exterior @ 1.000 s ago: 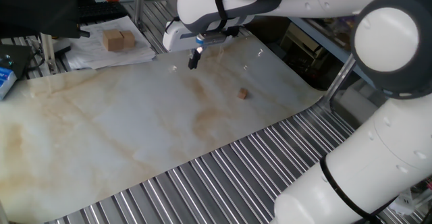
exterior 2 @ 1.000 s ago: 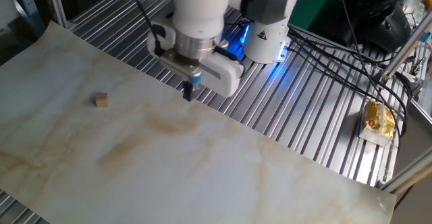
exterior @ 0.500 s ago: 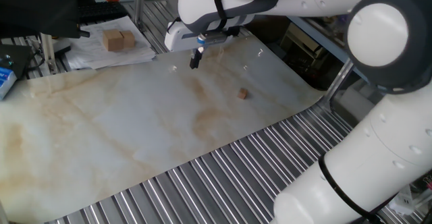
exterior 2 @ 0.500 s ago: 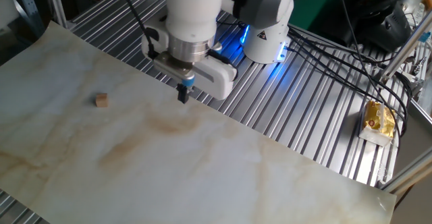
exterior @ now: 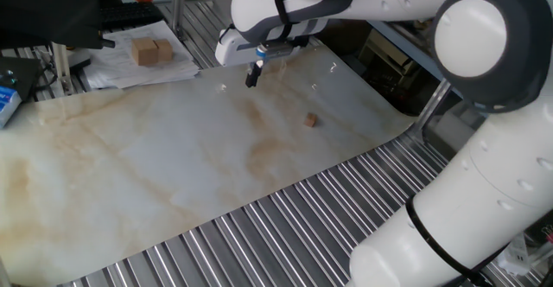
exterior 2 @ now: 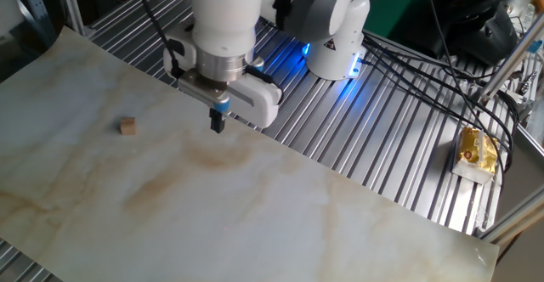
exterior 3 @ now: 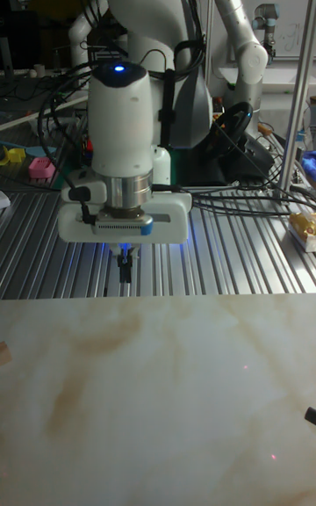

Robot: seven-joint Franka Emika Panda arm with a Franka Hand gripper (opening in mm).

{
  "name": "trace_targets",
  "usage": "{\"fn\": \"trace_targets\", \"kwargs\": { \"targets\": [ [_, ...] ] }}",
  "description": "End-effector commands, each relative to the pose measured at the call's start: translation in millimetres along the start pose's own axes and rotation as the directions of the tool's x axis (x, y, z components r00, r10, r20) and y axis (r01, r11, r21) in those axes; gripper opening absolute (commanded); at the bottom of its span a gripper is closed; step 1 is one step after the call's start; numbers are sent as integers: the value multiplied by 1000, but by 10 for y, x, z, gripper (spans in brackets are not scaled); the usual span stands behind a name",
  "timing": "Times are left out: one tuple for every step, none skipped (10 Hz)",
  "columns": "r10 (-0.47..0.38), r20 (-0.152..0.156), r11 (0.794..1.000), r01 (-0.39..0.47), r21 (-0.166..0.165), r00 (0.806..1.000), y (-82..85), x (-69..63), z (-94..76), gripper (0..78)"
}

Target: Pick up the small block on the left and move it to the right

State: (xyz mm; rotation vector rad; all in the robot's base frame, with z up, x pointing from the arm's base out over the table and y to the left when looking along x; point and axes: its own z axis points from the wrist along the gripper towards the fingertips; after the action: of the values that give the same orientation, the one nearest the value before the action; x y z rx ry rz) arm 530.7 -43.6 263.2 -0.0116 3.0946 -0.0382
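Tool (exterior: 251, 79) hangs empty above the marbled counter (exterior: 155, 175), its fingers pressed together; the block (exterior: 309, 120) lies well apart from it, and two big tan blocks (exterior: 152, 51) sit on papers beyond. From the other side, the tool (exterior 2: 217, 122) hovers near the counter's far edge, the block (exterior 2: 127, 126) alone. Tall view: fingers (exterior 3: 125, 268) together, slatted metal behind.

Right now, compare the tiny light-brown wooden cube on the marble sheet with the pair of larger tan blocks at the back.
The tiny light-brown wooden cube is far smaller than the pair of larger tan blocks. The cube lies alone on the marble sheet; the blocks sit side by side, touching, on white papers. Both look like plain tan wood.
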Motion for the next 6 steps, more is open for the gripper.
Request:
{"fn": "trace_targets", "kwargs": {
  "targets": [
    [-3, 8, 1000, 3, -7, 1000, -160, -57, 30, 0],
    [0, 11, 1000, 0, -8, 1000, -204, -70, 50, 0],
    [0, 13, 1000, 0, -10, 1000, -239, -80, 64, 0],
    [20, 11, 1000, -20, -7, 1000, -318, -98, 91, 0],
    [18, 13, 1000, -18, -6, 1000, -371, -108, 107, 0],
    [5, 14, 1000, -5, -5, 1000, -431, -115, 117, 0]
  ]
}}
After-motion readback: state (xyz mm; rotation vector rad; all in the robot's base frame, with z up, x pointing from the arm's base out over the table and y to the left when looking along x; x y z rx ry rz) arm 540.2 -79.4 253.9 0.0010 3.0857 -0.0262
